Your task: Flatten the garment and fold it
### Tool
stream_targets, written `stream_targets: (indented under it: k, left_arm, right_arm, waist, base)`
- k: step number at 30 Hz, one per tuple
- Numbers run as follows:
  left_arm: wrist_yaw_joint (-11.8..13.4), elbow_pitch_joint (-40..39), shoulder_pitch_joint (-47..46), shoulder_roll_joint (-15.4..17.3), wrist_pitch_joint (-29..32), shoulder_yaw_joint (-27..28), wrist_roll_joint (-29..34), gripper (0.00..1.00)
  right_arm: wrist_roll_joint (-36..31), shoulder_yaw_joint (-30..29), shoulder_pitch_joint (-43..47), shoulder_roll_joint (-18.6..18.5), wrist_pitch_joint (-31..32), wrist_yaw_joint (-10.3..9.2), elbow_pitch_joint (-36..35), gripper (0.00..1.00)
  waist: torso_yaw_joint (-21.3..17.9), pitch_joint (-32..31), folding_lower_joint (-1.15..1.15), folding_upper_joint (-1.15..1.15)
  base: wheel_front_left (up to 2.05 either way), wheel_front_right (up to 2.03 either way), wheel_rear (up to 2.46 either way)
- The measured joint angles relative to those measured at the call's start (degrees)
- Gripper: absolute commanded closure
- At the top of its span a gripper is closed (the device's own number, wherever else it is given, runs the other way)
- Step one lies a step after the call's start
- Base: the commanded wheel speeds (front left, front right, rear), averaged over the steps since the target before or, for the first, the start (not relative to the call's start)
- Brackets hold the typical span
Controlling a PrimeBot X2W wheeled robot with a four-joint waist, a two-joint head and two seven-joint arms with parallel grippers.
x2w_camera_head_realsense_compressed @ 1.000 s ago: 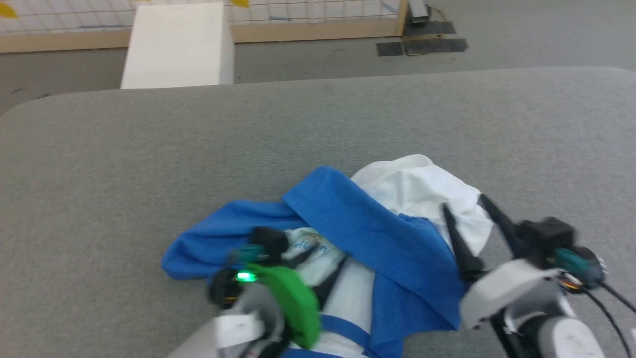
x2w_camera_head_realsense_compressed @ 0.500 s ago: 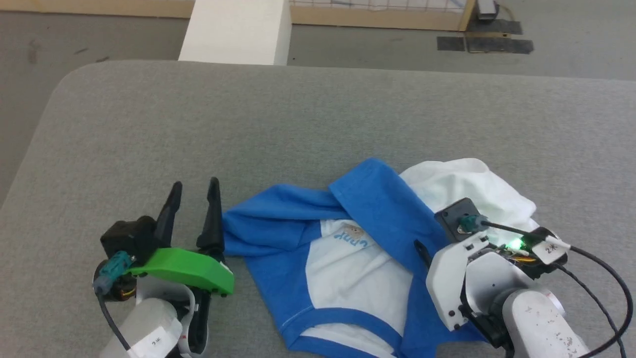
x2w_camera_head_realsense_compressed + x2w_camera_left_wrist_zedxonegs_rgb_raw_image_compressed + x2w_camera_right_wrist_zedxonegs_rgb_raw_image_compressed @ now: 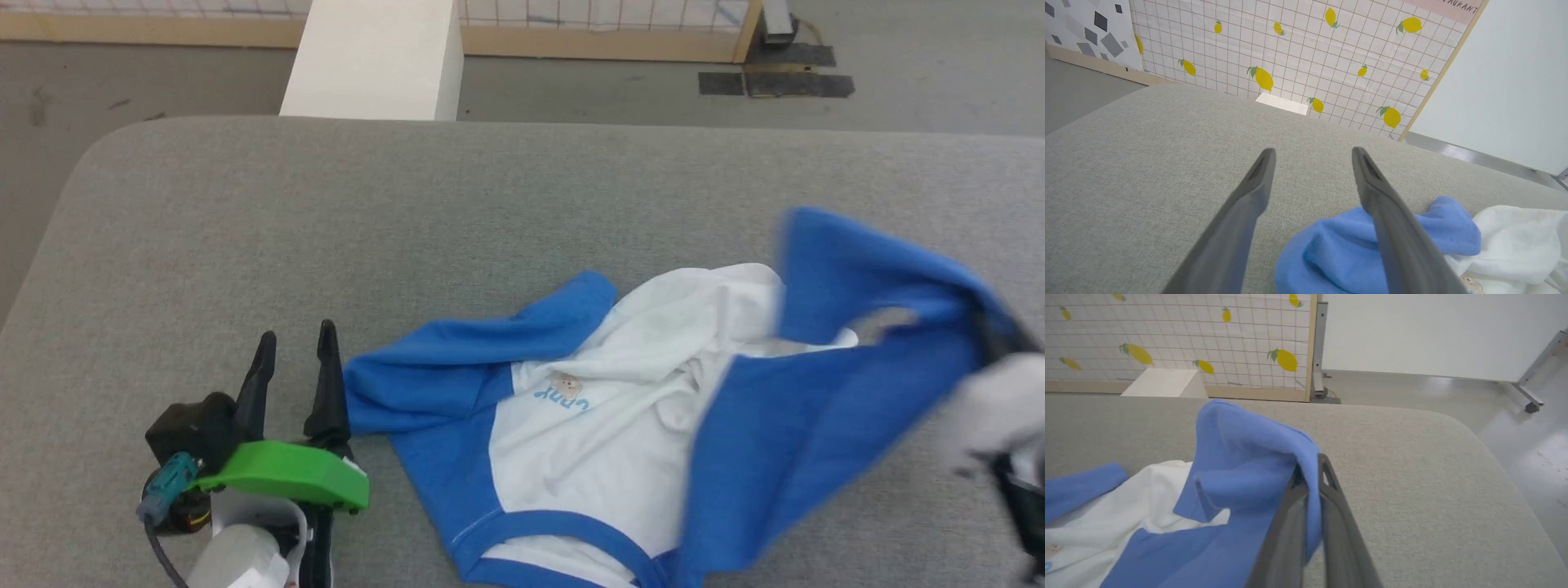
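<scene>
**Obscured.** The right gripper (image 3: pixel 1311 467) is a motion-blurred shape at the 4 o'clock edge of the head view. Its wrist view shows the fingers pinched tight on a raised blue fold of the garment (image 3: pixel 588 425). The garment's near hem is cut off at 6 o'clock, and its small chest print is too small to read.

**Surface.** A grey fabric-covered table (image 3: pixel 522 204) with rounded corners. The garment lies crumpled on it from centre toward 5 o'clock, white middle uppermost. One blue sleeve reaches toward 8 o'clock, ending just beside the left gripper (image 3: pixel 297 331), whose fingers stand spread and empty.

**Room.** Grey floor (image 3: pixel 163 73). A white box (image 3: pixel 371 61) stands beyond the table at 11 o'clock. A lemon-print grid panel (image 3: pixel 1290 49) is at 12 o'clock, and dark floor mats (image 3: pixel 775 82) at 1 o'clock.

**Count.** Garment, one; grippers, two; box, one.
</scene>
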Motion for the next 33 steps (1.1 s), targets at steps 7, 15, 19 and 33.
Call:
stream_targets:
  k: [7, 15, 19, 33]
  left_arm:
    - [-1.3, 0.3, 2.0, -0.9, 0.0, 2.1, 1.0, 0.00]
    - [-2.0, 0.8, 2.6, -0.9, 0.0, 2.7, 1.8, 0.00]
    - [-2.3, 1.0, 3.1, -0.9, 0.0, 2.7, 2.1, 0.00]
    - [-2.5, 0.8, 2.9, -0.9, 0.0, 1.5, 2.1, 0.00]
  right_arm:
    - [7.0, -19.8, 7.6, 0.2, -2.8, -0.02, 6.7, 1.00]
    - [6.5, -24.6, 8.3, 0.5, -4.0, -0.01, 13.7, 0.00]
    - [5.7, -24.3, 8.2, 0.5, -10.8, -0.02, 9.4, 0.00]
    - [8.2, 4.7, 7.6, 0.4, -4.7, -0.01, 10.6, 0.00]
  waist:
    - [-2.3, -1.4, 0.00, 0.00]
    - [-3.8, -2.7, 0.00, 0.00]
    - [-3.6, -3.2, 0.00, 0.00]
    - [-1.3, -1.8, 0.00, 0.00]
  base:
    - [0.00, 0.00, 0.00]
    - [0.00, 0.00, 0.00]
    - [0.00, 0.00, 0.00]
    - [0.00, 0.00, 0.00]
